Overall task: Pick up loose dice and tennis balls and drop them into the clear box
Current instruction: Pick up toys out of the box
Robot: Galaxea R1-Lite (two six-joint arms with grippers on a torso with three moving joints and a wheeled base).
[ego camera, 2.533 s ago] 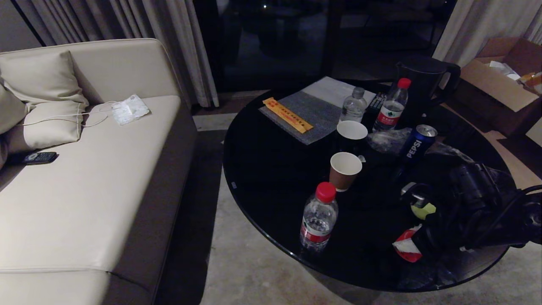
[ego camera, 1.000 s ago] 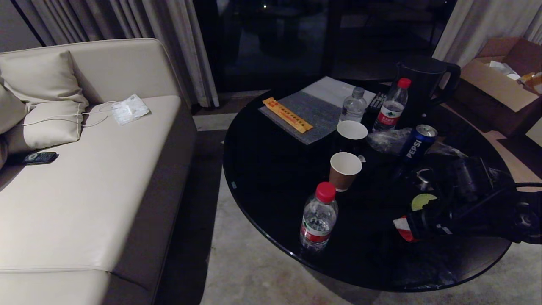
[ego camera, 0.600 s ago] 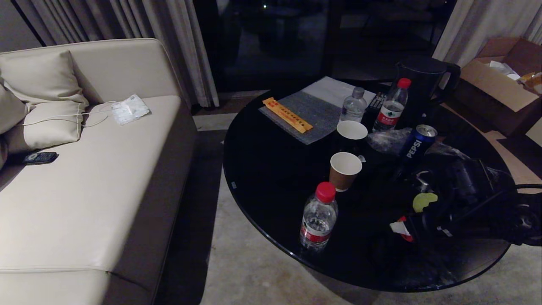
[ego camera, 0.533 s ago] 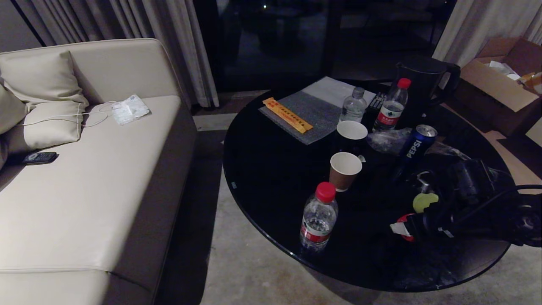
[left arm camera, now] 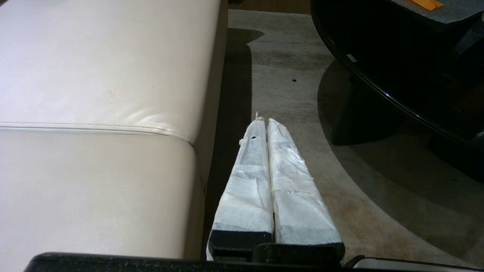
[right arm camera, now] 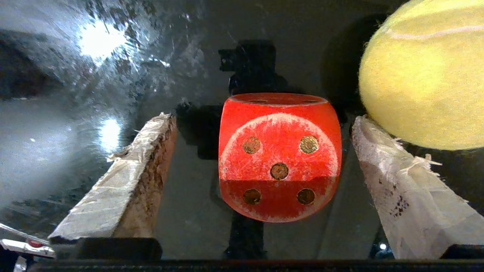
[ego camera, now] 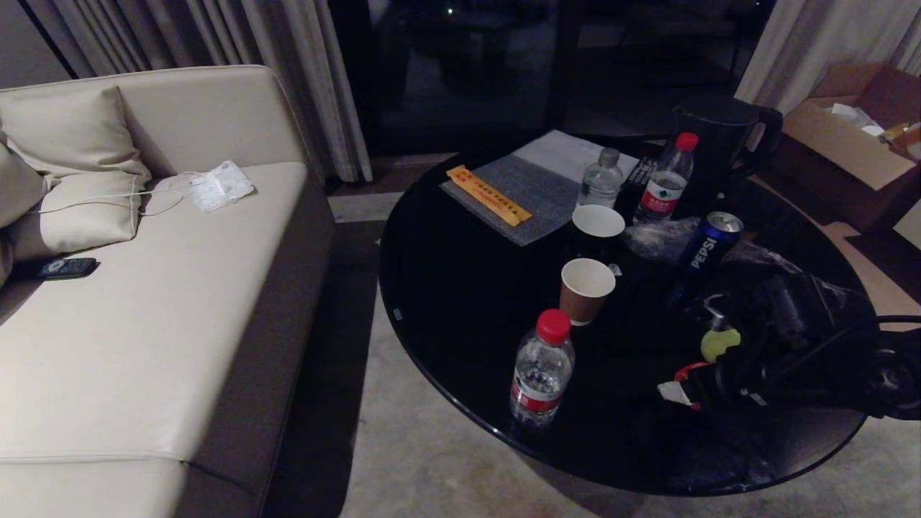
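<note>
Right gripper [right arm camera: 261, 121]: spread wide, nothing held; wrapped fingers [right arm camera: 132, 181] standing either side of the red die, a gap on each side; in the head view at lower right, above the table's near right part.
Red die [right arm camera: 280, 158]: centre of the right wrist view, between the fingers, touching neither; five-pip face toward the camera; resting on the glossy black surface; only a red sliver [ego camera: 687, 373] visible in the head view, at lower right.
Tennis ball [right arm camera: 419, 75]: upper right of the right wrist view, just beside the die, close against one finger's outer edge; contact unclear; in the head view [ego camera: 719, 343] right of centre, just above the red sliver.
Clear box: walls too dim to make out; whether die and ball lie inside cannot be told.
Left gripper [left arm camera: 266, 121]: fingers pressed together, empty; hanging over bare floor between sofa [left arm camera: 94, 113] and table [left arm camera: 378, 90].
Table top: round and black [ego camera: 468, 302]; two paper cups [ego camera: 586, 288], water bottles [ego camera: 541, 368], a Pepsi can [ego camera: 709, 243], a grey mat [ego camera: 532, 191] at centre and upper right of the head view.
</note>
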